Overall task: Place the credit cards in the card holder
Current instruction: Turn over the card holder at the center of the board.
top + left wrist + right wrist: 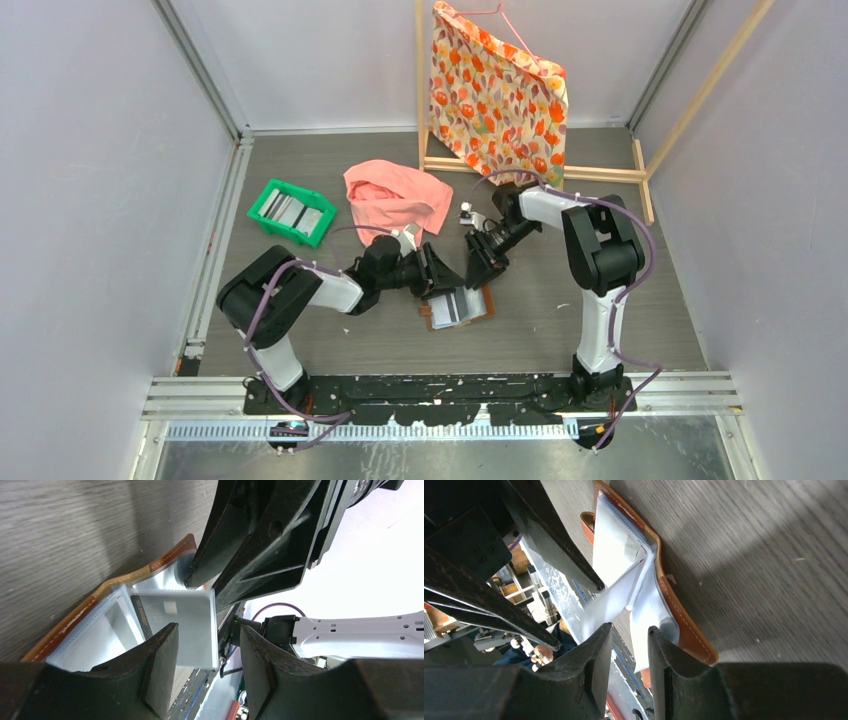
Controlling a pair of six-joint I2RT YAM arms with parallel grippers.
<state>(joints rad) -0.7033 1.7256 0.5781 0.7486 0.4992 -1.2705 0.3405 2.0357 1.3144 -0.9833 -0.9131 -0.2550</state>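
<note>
The grey wood-grain bench is carrying everything. At its far edge a pale wooden frame is holding up a hanging cloth printed with orange and red flowers. The two black-and-white arms are reaching in from the near edge, their ends close together over the middle of the bench. A crumpled pink cloth is lying just beyond them. To its left a green plastic tray is sitting at an angle, with several flat grey and dark cards lying inside it. The brown leather folding wallet is lying open on the bench beneath both pincers, well apart from the tray, its pale grey pockets facing up. The left pincer is hovering low over the wallet with its jaws standing roughly halfway apart. A thin grey rectangular card is standing tilted between them, its far end sitting at the mouth of a pocket. One side of the card is disappearing behind one finger and a sliver of space is showing beside the other, so I cannot tell whether the card is being gripped. The right pincer is pointing down at the same pocket from the opposite side, its jaws only narrowly apart and one fingertip sitting close against the pale lining beside the card. Some lining is showing in the gap, but I cannot tell whether it is being pinched.
</note>
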